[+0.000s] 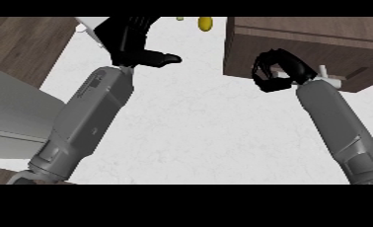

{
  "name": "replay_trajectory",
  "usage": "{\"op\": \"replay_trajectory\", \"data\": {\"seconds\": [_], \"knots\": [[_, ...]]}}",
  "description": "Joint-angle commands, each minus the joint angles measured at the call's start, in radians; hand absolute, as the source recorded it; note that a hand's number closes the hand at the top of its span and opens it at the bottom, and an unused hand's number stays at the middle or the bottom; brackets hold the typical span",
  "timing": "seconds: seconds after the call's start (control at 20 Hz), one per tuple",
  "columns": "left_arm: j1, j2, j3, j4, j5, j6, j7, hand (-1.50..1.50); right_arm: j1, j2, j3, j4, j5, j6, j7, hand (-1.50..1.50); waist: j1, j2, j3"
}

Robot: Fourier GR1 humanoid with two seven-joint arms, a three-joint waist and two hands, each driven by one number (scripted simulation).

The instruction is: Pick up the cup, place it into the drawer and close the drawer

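Note:
A brown wooden drawer unit (306, 36) fills the upper right, with a white handle (332, 79) low on its front. My right hand (275, 73) is at that front, at the left end of the handle. Its fingers are curled into a loop, and brown wood and part of the white handle show through it. My left hand (130, 37) is raised at the upper left, fingers straight and thumb pointing right, holding nothing. I cannot clearly pick out a cup. A white object (85, 24) peeks out behind the left hand, mostly hidden.
A small yellow object (205, 22) and a tiny pale green one (180, 18) lie at the far edge of the white counter (197, 122). Dark wood (29, 43) borders the counter on the left, with a grey panel (22, 112) below it.

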Motion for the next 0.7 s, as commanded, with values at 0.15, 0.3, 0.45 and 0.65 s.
{"op": "replay_trajectory", "data": {"seconds": [0.15, 0.3, 0.45, 0.65], "knots": [[0.024, 0.006, -0.016, -0.038, -0.002, -0.031, 0.011, -1.50, -0.185, -0.107, -0.105, 0.047, -0.037, -0.042, 0.087, 1.50, 0.051, 0.017, -0.009], [0.056, 0.024, -0.010, -0.031, 0.002, -0.052, -0.002, -1.50, -0.168, -0.136, -0.109, 0.034, -0.050, -0.011, 0.062, 1.50, 0.051, 0.028, -0.010], [0.050, -0.001, -0.020, -0.048, 0.003, -0.049, 0.006, -1.50, -0.167, -0.136, -0.115, 0.015, -0.065, 0.001, 0.070, 1.50, 0.059, 0.025, -0.009], [0.070, 0.014, -0.015, -0.055, 0.009, -0.069, 0.001, -1.50, -0.155, -0.153, -0.126, -0.003, -0.087, 0.034, 0.075, 1.50, 0.064, 0.026, -0.010]]}}
